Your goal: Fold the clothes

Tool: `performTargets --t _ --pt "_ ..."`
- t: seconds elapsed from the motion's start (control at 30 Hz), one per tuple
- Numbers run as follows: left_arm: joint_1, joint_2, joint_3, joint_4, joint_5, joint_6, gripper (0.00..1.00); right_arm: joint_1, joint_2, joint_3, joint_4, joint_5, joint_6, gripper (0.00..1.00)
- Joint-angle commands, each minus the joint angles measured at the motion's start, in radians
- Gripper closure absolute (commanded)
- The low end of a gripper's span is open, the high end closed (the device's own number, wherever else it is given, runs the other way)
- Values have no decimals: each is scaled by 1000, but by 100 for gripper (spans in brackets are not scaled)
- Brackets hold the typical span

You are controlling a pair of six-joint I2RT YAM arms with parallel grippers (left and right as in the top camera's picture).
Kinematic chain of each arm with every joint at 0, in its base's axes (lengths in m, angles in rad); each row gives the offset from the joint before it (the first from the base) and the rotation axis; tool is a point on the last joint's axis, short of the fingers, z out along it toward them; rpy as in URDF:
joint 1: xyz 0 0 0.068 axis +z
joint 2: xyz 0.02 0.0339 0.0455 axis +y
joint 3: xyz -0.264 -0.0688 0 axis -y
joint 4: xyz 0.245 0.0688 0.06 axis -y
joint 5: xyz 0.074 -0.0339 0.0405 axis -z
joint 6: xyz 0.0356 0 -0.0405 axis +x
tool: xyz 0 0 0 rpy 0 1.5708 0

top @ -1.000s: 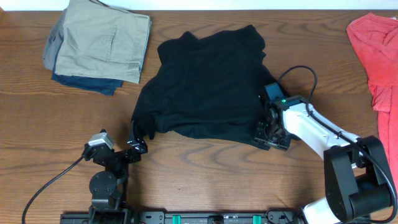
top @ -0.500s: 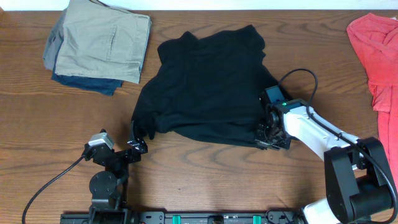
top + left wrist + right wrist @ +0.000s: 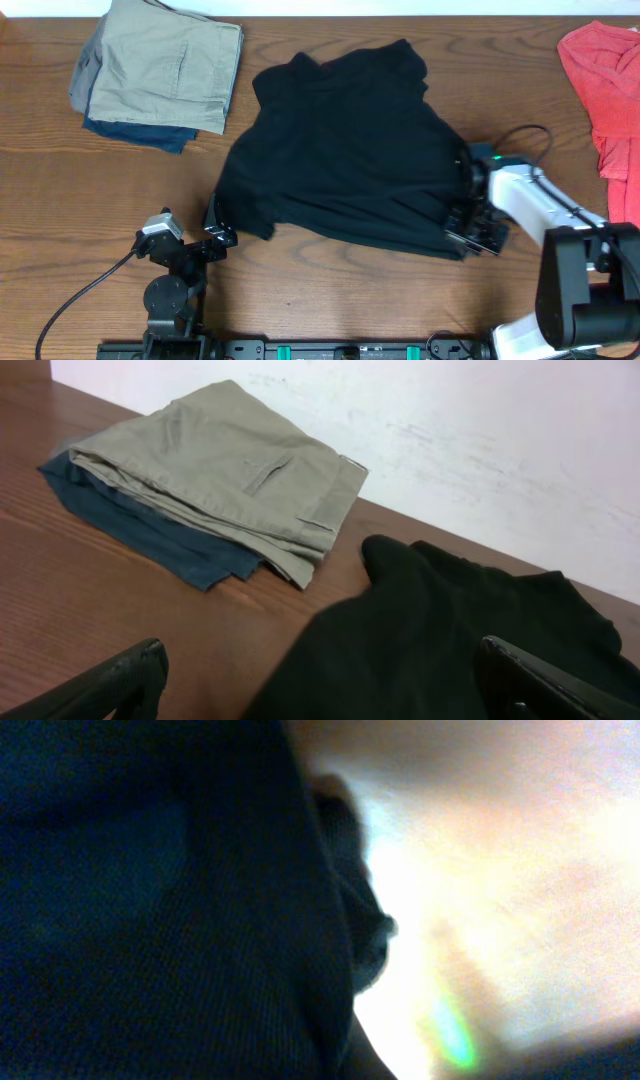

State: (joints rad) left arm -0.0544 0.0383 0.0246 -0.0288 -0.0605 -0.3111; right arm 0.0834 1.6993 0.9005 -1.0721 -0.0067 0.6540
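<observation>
Overhead, the wooden table point(image 3: 330, 290) carries the black T-shirt point(image 3: 340, 150) in a rumpled heap at its middle, sleeves and hem not laid flat; I judge the step in hand to be spreading the cloth, with no fold made yet. A folded stack of khaki trousers point(image 3: 165, 60) over a navy garment point(image 3: 130, 132) lies at the far left, near the shirt's shoulder but apart from it; a red garment point(image 3: 600, 90) hangs off the right edge, well apart. Bare wood runs along the whole near side and between shirt and red garment, so there is room to draw the hem toward the robot or rightward; leftward room is tighter because of the stack. The right gripper point(image 3: 465, 222) sits at the shirt's near right corner, fingers pressed together on the fabric, which fills the left half of the right wrist view. The left gripper point(image 3: 218, 228) rests just beside the near left corner, fingers spread wide and holding nothing. Next, I judge, the right must pull its corner outward to flatten the hem, then let go.
</observation>
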Motion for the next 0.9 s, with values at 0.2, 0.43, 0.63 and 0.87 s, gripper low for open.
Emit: performTargets --t 0.2,0.43,0.63,0.87 --pt "-3 -2 -20 -34 -29 -1 2 -213 -180 122 -121 40 -68 99" --pt "-3 -2 -20 -34 -29 -1 2 -249 -297 122 -110 24 -76 68" --pt "-3 -2 -20 -34 -29 -1 2 -212 -296 116 -95 2 -76 1" --pt "-3 -2 -20 -34 -29 -1 2 -160 -295 114 -22 -80 -70 1"
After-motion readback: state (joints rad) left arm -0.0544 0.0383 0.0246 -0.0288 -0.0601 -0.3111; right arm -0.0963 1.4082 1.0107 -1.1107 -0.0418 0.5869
